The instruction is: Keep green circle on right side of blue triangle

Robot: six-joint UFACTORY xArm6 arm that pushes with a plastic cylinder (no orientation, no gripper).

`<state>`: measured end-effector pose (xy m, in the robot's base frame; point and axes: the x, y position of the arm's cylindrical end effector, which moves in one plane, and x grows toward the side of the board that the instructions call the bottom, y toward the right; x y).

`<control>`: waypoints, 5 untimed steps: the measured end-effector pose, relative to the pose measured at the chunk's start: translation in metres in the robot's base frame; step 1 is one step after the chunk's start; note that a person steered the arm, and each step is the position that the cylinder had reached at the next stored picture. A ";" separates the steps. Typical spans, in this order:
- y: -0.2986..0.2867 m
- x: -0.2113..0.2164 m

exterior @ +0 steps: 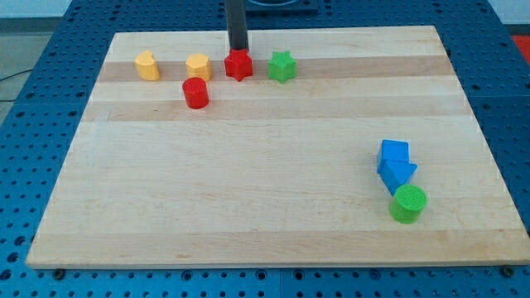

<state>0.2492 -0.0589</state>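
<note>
The green circle lies near the view's bottom right, touching the blue triangle just above and slightly left of it. A blue cube sits against the triangle's upper side. My tip is far away at the view's top, right behind the red star-like block.
Along the top of the wooden board lie a yellow block, a yellow-orange block, a red cylinder and a green star. The board rests on a blue perforated table.
</note>
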 end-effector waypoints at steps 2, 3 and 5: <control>0.002 0.015; 0.053 -0.029; 0.279 0.035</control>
